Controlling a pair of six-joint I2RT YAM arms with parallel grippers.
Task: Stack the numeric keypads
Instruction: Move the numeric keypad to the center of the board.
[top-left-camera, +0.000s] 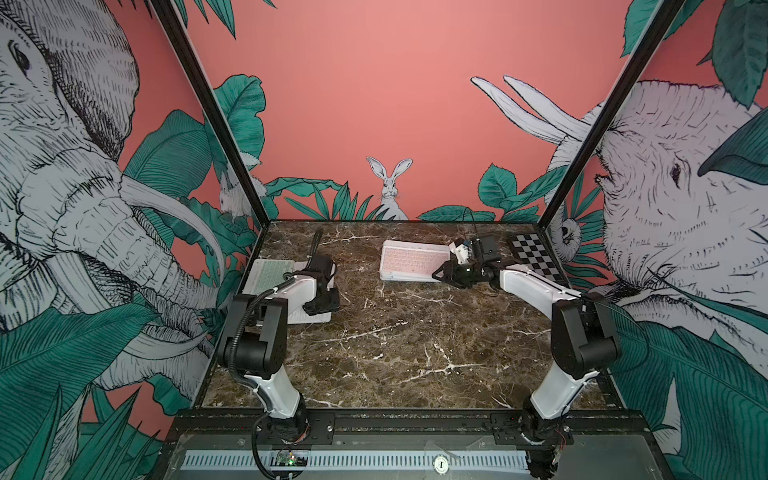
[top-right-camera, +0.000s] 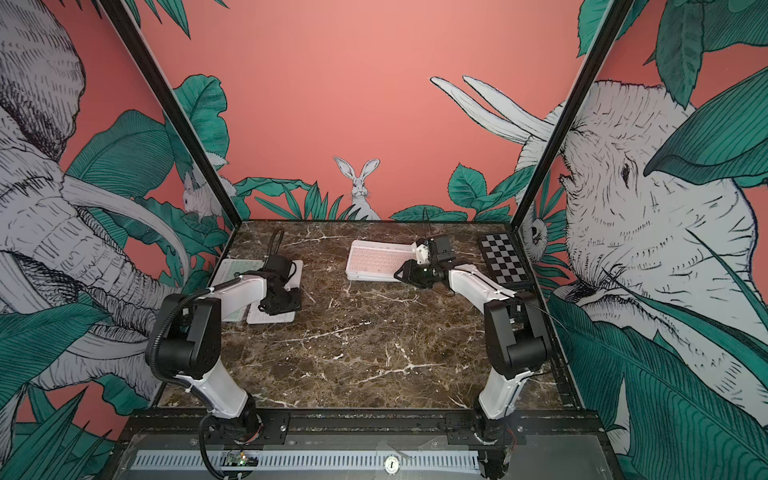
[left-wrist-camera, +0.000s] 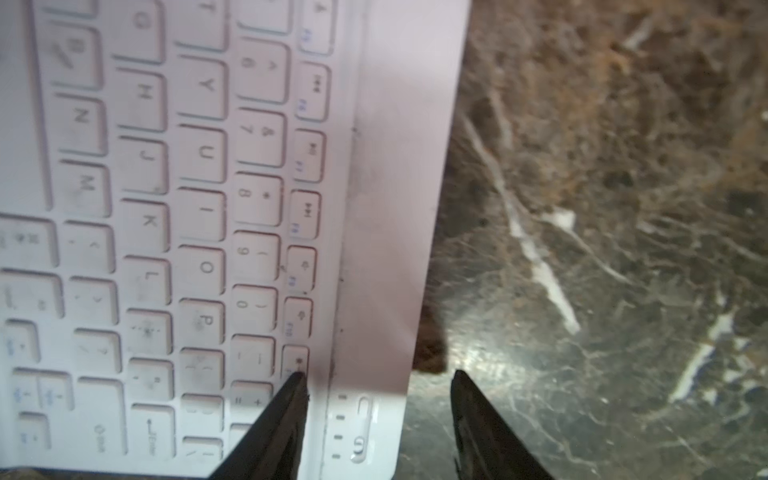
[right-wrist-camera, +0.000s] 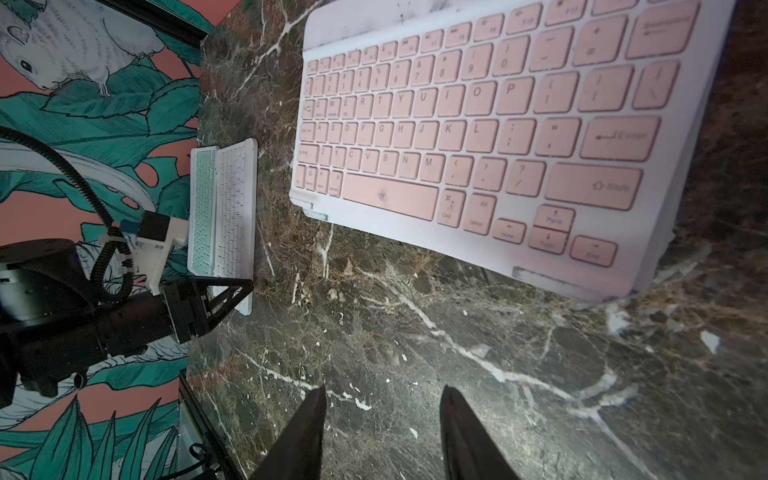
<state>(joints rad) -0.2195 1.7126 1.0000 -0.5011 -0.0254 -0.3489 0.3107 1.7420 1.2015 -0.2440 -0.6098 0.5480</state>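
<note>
- Left gripper (left-wrist-camera: 377, 374): jaws spread. One black tip sits over the key side of the white keypad (left-wrist-camera: 187, 208) and the other is out over the marble table (left-wrist-camera: 602, 249), so the keypad's plain long edge lies in the gap. The view is blurry there, so no telling whether either tip actually touches it.
- Right gripper (right-wrist-camera: 383, 388): jaws spread too, with nothing but bare marble between them. It hovers just off the near right corner of the pink keypad (right-wrist-camera: 478, 124).
- The pink keypad tops a pile (top-left-camera: 399, 277) in the far middle of the table. Only thin white edges of the keypads underneath peek out, so there's no honest count.
- The white keypad lies on the left side. In both top views it's mostly buried under the left arm (top-left-camera: 299, 289), and only its near and far ends poke out.
- The mint keypad (top-left-camera: 270, 276) lies just left of the white one, long edges together. Whether one overlaps the other is hard to make out, and the arm hides its near part.
- The checkered board (top-left-camera: 536, 255) is in the far right corner.
</note>
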